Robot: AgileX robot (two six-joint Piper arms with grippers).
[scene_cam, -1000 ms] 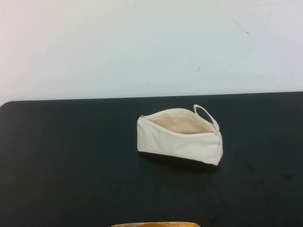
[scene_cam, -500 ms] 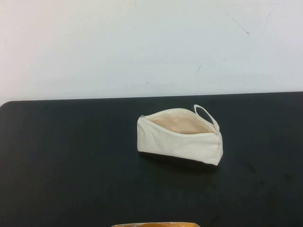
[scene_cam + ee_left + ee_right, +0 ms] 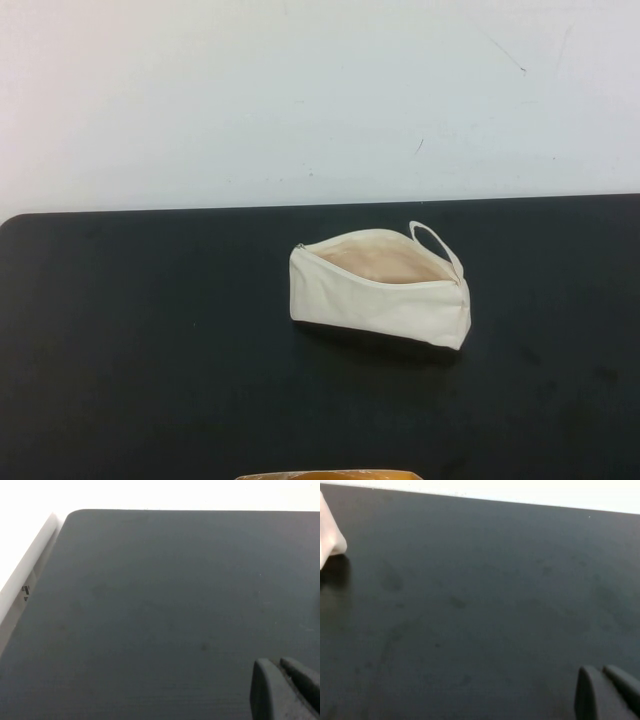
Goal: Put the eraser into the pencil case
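Note:
The pencil case (image 3: 385, 292) is a cream-white zip pouch and stands at the middle of the black table (image 3: 150, 340). Its zip is open, the tan lining shows, and a loop strap (image 3: 432, 238) is at its right end. The eraser shows in no view. My left gripper (image 3: 279, 664) hangs shut and empty over bare table near the table's left corner. My right gripper (image 3: 600, 671) hangs shut and empty over bare table, well apart from a corner of the pencil case (image 3: 330, 537). Neither gripper shows in the high view.
A white wall rises behind the table's far edge. A white ledge (image 3: 25, 575) runs along the table's left side. A yellow-orange edge (image 3: 330, 475) shows at the front of the high view.

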